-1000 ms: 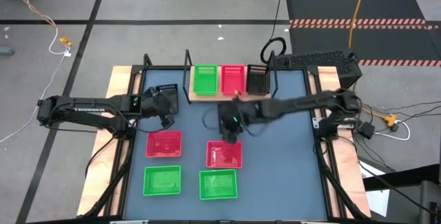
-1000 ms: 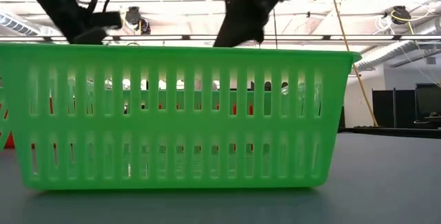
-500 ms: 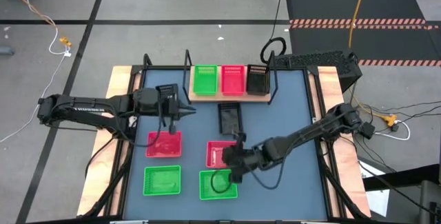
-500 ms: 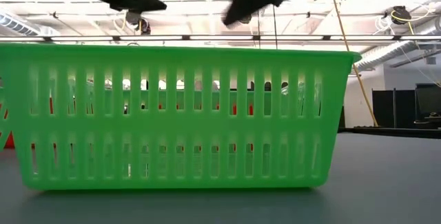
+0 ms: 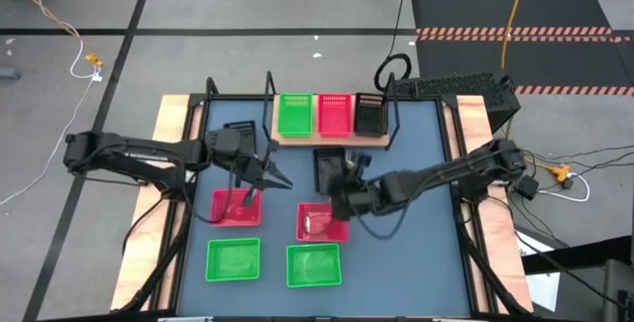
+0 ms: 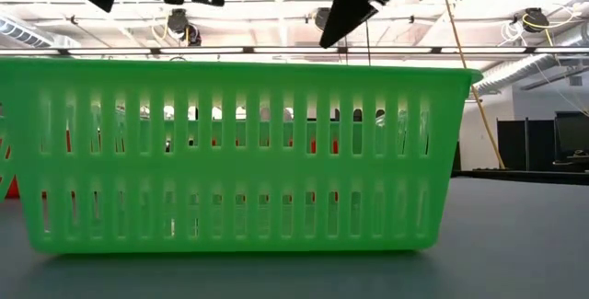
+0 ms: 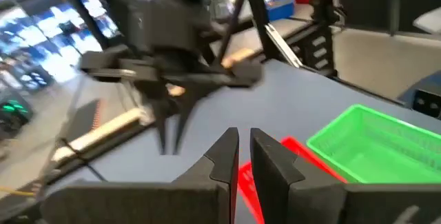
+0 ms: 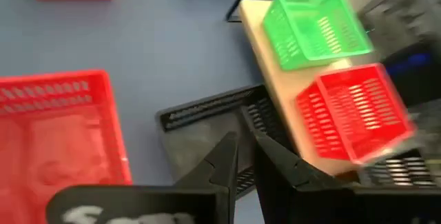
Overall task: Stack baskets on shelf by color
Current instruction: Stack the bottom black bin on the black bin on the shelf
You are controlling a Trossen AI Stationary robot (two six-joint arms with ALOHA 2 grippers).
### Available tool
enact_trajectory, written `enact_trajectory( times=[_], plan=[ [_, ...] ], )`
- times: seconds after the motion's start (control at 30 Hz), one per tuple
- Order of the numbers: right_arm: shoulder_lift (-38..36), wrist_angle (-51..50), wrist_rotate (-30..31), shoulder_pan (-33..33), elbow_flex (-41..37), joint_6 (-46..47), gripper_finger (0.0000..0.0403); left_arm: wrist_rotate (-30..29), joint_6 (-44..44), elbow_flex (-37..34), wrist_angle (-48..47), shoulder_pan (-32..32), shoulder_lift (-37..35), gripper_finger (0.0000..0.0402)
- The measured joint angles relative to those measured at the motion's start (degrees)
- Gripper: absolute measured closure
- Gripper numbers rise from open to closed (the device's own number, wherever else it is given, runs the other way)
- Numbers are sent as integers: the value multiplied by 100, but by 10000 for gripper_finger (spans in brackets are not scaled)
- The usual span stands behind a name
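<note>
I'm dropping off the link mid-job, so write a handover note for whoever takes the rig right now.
Left gripper: shut, empty, above the table by the left red basket.
Right gripper: shut, empty, over the black basket in front of the shelf.
Done: one green, one red and one black basket sit side by side on the shelf.
Left: six on the table. Two green, two red (the second), two black (the other left of the shelf). Stack each on its colour.
</note>
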Motion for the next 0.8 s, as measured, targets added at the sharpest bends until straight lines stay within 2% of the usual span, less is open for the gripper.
enact_trajectory(
  times=[0.13, 0.23, 0.33, 0.47, 0.67, 0.8],
  plan=[
    [-36, 380, -587, -425, -92, 29, 369, -47, -22, -5, -25, -105, 363, 360],
    [-26, 1199, -1105, -618, -582, -470, 369, -399, -195, -4, -176, -207, 405, 360],
    [-14, 1866, -1839, -773, -1068, -810, 369, -769, -419, -6, -529, -335, 225, 360],
    [-63, 2009, -2497, -952, -1349, -459, 369, -875, -1057, -4, -556, -405, -66, 360],
    [-43, 2049, -2827, -998, -1995, -584, 364, -913, -1312, -2, -1008, -487, -227, 359],
    [-49, 2258, -2842, -985, -2279, -444, 332, -1445, -1450, -4, -1097, -588, -153, 355]
  ],
)
